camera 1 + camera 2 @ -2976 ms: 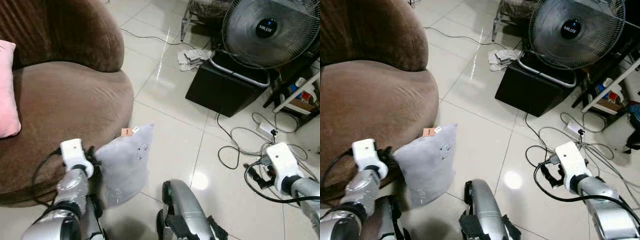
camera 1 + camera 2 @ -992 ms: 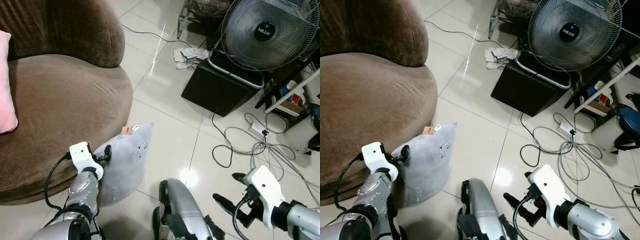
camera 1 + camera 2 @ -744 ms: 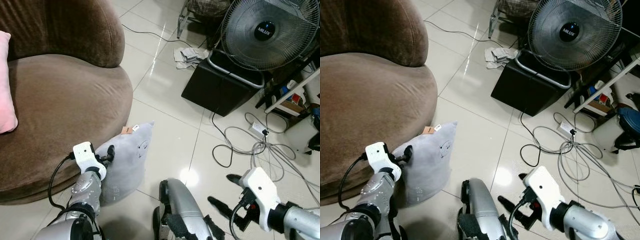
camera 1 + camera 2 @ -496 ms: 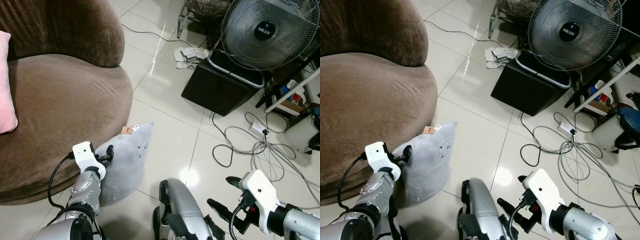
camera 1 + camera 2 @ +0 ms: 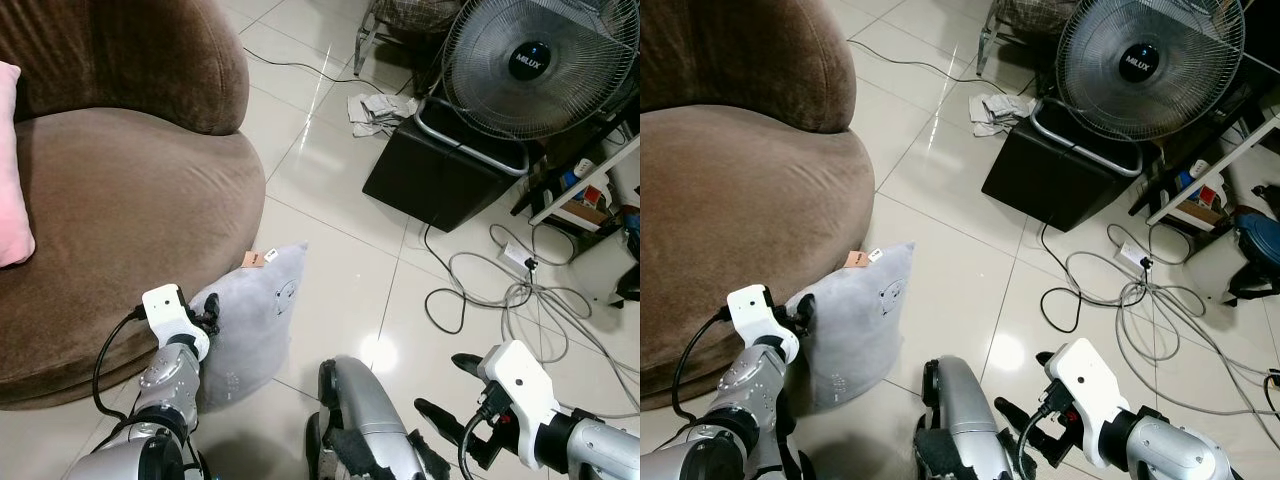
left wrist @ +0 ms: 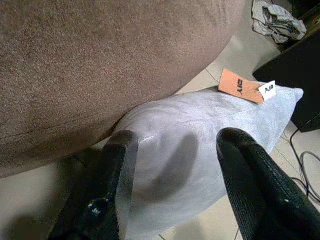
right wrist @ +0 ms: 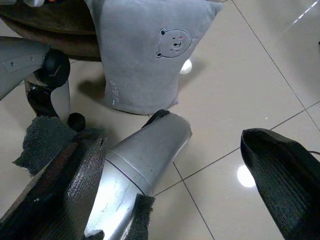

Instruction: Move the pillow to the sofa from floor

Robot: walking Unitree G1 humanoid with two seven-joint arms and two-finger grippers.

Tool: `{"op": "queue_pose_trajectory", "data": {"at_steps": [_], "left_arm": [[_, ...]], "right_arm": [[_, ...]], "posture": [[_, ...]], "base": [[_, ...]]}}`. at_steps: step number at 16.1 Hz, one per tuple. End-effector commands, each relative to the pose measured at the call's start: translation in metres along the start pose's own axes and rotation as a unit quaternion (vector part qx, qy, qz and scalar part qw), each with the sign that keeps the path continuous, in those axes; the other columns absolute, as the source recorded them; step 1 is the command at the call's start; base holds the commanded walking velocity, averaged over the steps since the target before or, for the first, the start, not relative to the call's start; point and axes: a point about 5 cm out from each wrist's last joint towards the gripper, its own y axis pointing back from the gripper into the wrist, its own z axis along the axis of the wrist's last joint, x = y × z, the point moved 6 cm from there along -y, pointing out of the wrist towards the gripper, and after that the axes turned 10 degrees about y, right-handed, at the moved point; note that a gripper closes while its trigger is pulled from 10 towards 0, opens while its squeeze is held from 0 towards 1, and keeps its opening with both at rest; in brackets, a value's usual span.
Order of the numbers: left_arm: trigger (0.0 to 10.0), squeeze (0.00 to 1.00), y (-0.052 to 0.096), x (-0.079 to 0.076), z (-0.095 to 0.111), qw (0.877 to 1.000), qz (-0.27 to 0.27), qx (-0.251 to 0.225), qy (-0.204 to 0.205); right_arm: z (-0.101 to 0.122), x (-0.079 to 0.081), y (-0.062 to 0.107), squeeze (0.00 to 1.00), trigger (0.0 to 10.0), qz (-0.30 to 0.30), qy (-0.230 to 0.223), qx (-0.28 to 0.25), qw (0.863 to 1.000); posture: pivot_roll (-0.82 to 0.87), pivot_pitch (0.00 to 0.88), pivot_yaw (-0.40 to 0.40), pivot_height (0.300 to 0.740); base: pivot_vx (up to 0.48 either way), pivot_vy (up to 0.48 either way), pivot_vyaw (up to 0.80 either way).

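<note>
The right gripper (image 5: 452,392) hung well above the floor at near right, fingers spread. At near left, the left gripper (image 6: 172,150), fingers apart, straddled the grey pillow's (image 5: 255,320) edge. The pillow stood on the tiled floor (image 5: 340,270), leaning against the brown sofa (image 5: 120,210). A fan (image 5: 530,62) stood far right.

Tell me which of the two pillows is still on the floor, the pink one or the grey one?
The grey pillow. It leans against the brown sofa base on the tiles, with the left gripper open around its edge. The pink pillow already lies on the seat.
</note>
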Motion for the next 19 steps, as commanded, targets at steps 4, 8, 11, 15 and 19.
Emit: {"op": "queue_pose_trajectory", "data": {"at_steps": [4, 8, 11, 15, 19], "left_arm": [[0.0, 0.0, 0.006, 0.001, -0.024, 0.999, 0.002, 0.038, 0.006], [0.0, 0.0, 0.007, 0.002, -0.025, 0.999, 0.0, 0.038, 0.015], [0.0, 0.0, 0.007, 0.003, -0.025, 0.999, -0.001, 0.038, 0.02], [0.0, 0.0, 0.009, 0.005, -0.025, 0.999, 0.001, 0.034, 0.028], [0.0, 0.0, 0.007, -0.001, -0.011, 0.997, -0.021, -0.013, 0.075]], "right_arm": [[-0.003, 0.0, 0.004, 0.0, 10.0, 0.004, 0.006, 0.007, 1.0], [-0.002, 0.002, 0.004, 0.0, 10.0, 0.006, 0.007, 0.006, 1.0], [-0.001, 0.002, 0.004, 0.0, 10.0, 0.007, 0.007, 0.005, 1.0], [0.0, 0.002, 0.004, 0.0, 10.0, 0.005, 0.008, 0.004, 1.0], [-0.005, -0.011, -0.001, 0.0, 10.0, -0.027, -0.004, 0.003, 1.0]], "posture": [[-0.35, 0.171, -0.264, 0.588], [-0.35, 0.17, -0.266, 0.588], [-0.35, 0.17, -0.266, 0.588], [-0.35, 0.167, -0.266, 0.588], [-0.3, 0.157, -0.235, 0.588]], "base": [[0.0, 0.0, 0.0], [0.0, 0.0, 0.0], [0.0, 0.0, 0.0], [0.0, 0.0, 0.0], [0.0, 0.0, 0.0]]}}
